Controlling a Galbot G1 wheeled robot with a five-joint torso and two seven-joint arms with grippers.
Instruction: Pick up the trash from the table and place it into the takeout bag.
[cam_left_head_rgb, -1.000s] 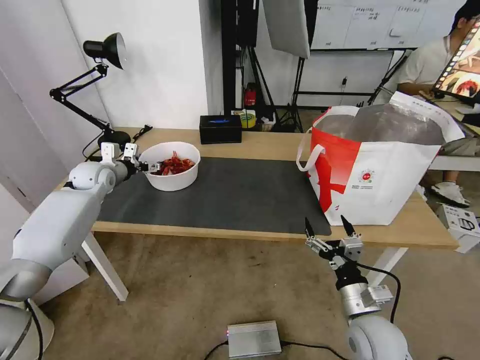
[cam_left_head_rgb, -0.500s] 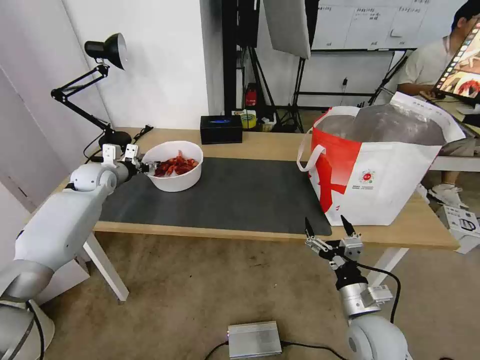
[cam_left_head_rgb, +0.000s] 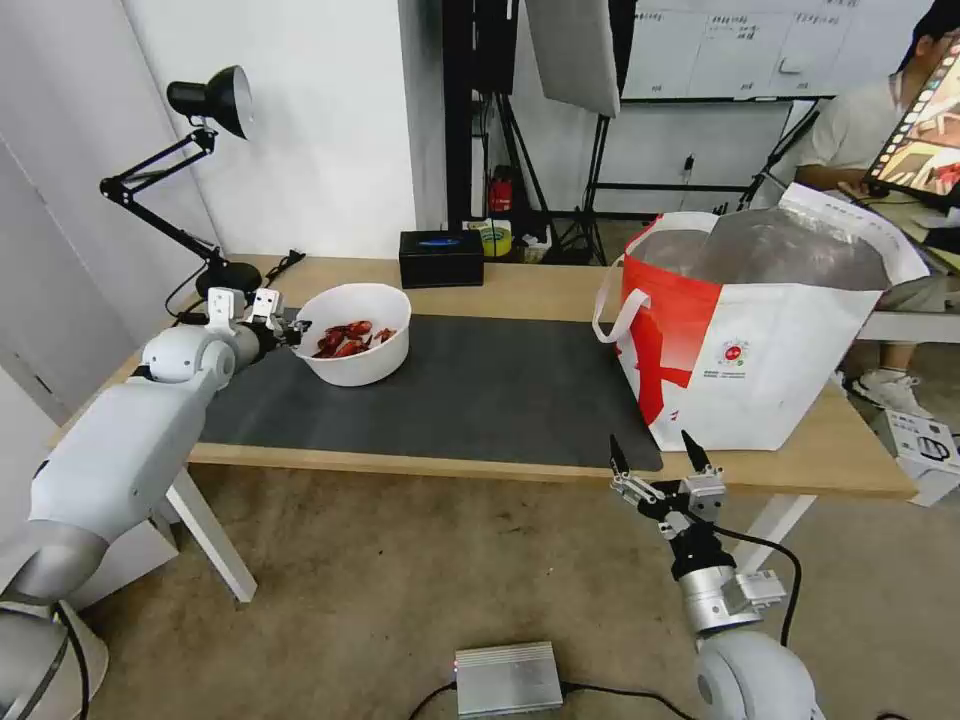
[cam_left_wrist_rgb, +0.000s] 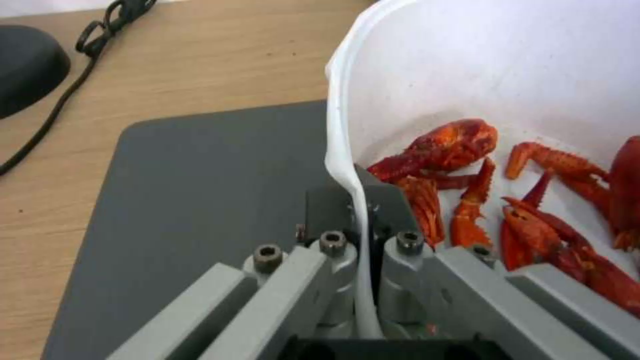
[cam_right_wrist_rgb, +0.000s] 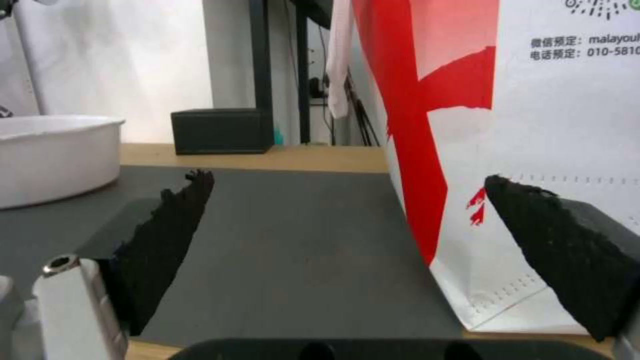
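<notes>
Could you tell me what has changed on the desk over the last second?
The left gripper, clamped on the rim of the white round bowl of red crayfish shells, has carried it slightly right. The right gripper, red-and-white takeout bag and black tissue box stayed put.

Wall: plain white wall (cam_left_head_rgb: 320, 120) behind the bench, from 10 to 12 o'clock.
Lamp: black jointed desk lamp (cam_left_head_rgb: 205, 100) at 10 o'clock, its round base (cam_left_head_rgb: 228, 277) on the wood.
Stands: dark tripod legs (cam_left_head_rgb: 590, 200) and a hanging grey panel (cam_left_head_rgb: 575, 50) at 12 o'clock.
Floor: brownish carpet (cam_left_head_rgb: 400, 570); a silver box (cam_left_head_rgb: 508, 678) with a cable lies at 6 o'clock.
Board: whiteboard (cam_left_head_rgb: 740, 45) at 1 o'clock.
</notes>
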